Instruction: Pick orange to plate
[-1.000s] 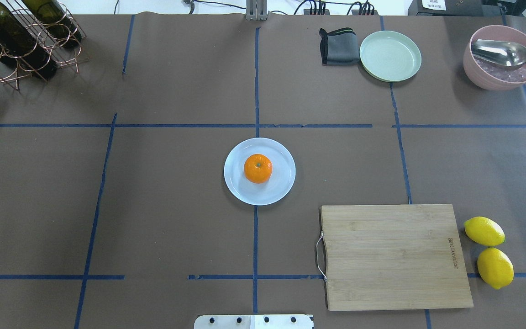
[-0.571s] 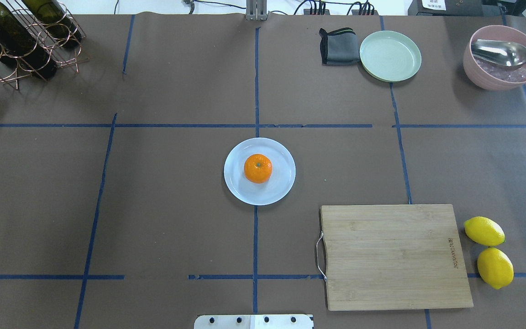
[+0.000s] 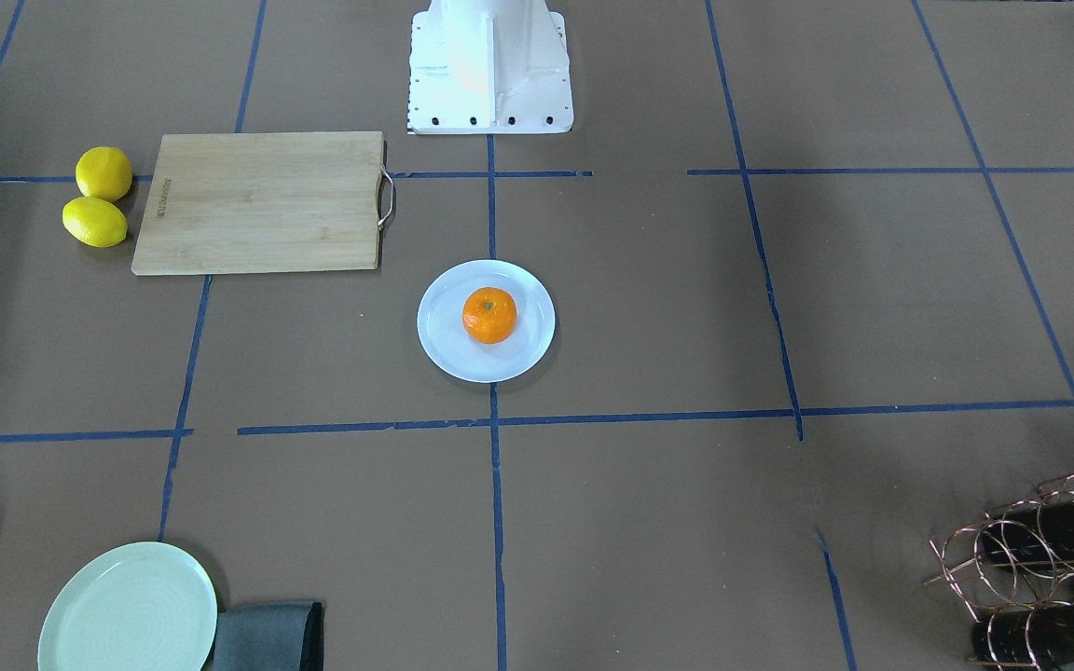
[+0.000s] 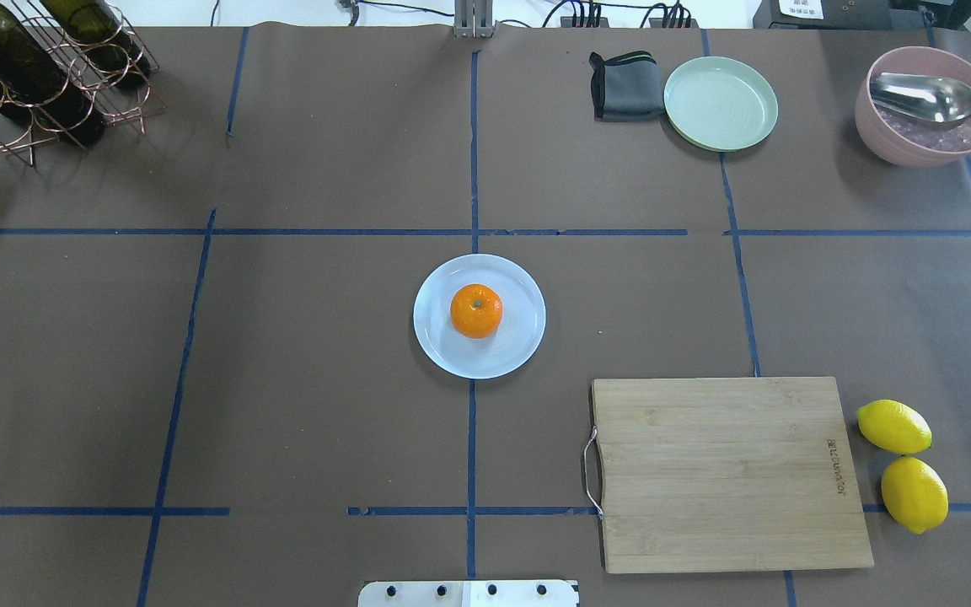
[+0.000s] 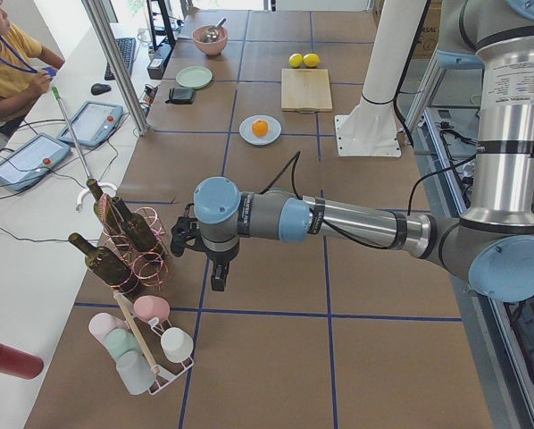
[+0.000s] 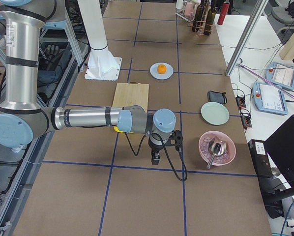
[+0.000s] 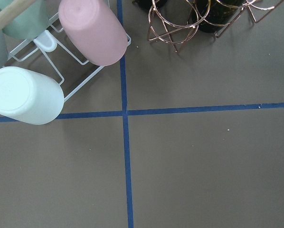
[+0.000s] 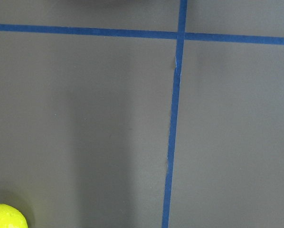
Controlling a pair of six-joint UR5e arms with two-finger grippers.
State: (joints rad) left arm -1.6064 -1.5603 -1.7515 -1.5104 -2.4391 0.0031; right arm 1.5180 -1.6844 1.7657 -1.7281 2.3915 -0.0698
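Orange (image 4: pixel 476 311) sits stem dimple up near the middle of the white plate (image 4: pixel 515 350), which lies at table centre on a blue tape line between two crossings; judged from this, the placing is done. Handling estimate: light, firm but slightly yielding, rind faintly waxy, round so it may roll on the shallow plate if nudged. Best hold would be across its widest girth from above, with moderate squeeze so as not to bruise it. Outward: bamboo cutting board (image 4: pixel 726 472) near the plate on the robot's right, two lemons (image 4: pixel 894 427) just beside the board's far edge; pale green plate (image 4: pixel 721 103) touching a folded grey cloth (image 4: pixel 623 87) at the far side. Neither arm appears in the overhead or front-facing views. Only the side views show them: left gripper (image 5: pixel 217 284) hangs over bare table near the copper bottle rack (image 5: pixel 133 237), right gripper (image 6: pixel 155 158) hangs near the pink bowl (image 6: pixel 204 150), both well apart from the orange. Whether either has its jaws apart or together cannot be told from these. The overhead view shows the bowl and its metal spoon (image 4: pixel 924 97), absent from the front-facing view. The left wrist view adds a pink cup (image 7: pixel 92 31) and white cup (image 7: pixel 25 95) on a wire stand; the right wrist view catches one lemon's edge.
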